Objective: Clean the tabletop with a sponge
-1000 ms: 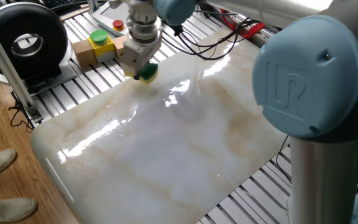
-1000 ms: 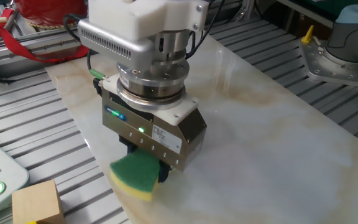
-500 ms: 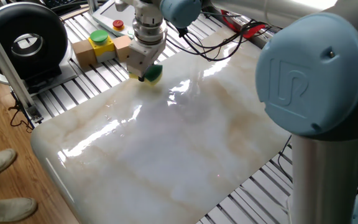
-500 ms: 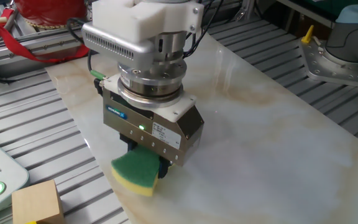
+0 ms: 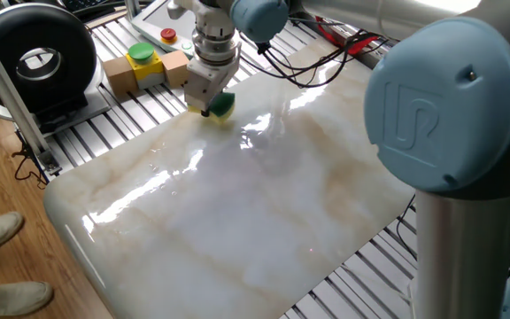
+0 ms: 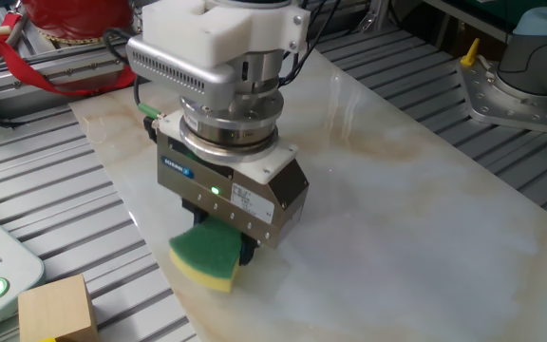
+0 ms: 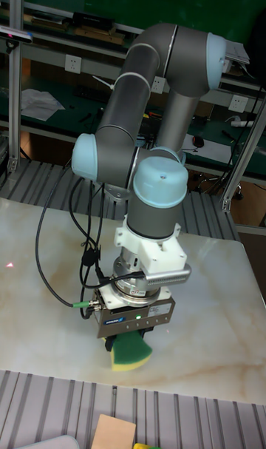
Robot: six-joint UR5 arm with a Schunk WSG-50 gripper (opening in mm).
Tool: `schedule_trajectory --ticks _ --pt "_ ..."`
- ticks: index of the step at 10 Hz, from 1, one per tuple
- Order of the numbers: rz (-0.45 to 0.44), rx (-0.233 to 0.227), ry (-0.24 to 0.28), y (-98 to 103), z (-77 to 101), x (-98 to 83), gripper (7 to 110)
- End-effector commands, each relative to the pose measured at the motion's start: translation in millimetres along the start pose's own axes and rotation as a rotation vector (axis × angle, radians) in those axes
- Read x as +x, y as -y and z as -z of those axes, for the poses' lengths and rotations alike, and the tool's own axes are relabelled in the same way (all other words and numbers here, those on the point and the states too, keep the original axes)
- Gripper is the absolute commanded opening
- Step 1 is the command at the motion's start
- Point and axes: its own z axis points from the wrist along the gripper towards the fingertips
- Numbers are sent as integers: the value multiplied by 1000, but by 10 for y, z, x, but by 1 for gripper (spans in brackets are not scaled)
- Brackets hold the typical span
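The sponge [image 6: 203, 255], green on top and yellow beneath, rests flat near the edge of the tabletop [image 6: 416, 218], a glossy white marble-look slab. My gripper [image 6: 224, 245] points straight down and is shut on the sponge, whose far half sits hidden under the grey gripper body. In one fixed view the sponge [image 5: 222, 105] lies at the slab's far edge [image 5: 264, 204] below the gripper [image 5: 209, 108]. The tall fixed view has the sponge [image 7: 131, 353] poking out beneath the gripper [image 7: 127, 339] close to the tabletop's front edge [image 7: 214, 360].
Ribbed grey metal slats [image 6: 55, 218] surround the slab. A wooden block [image 6: 57, 306] lies just off the edge beside the sponge. A yellow-and-green button between wooden blocks [image 5: 142, 60], a black round device [image 5: 35, 58] and red cables [image 5: 352, 40] sit beyond the slab.
The gripper and sponge have slid a short way along the slab's edge, to the right in one fixed view. The grip is unchanged.
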Motion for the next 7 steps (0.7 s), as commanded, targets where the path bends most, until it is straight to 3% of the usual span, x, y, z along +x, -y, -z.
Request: schedule_trajectory --ticks 1,3,7 --pt "5 7 -9 28 114 101 7" --pt "5 -2 25 -29 237 91 7" --pt "-17 -5 14 -182 528 283 7"
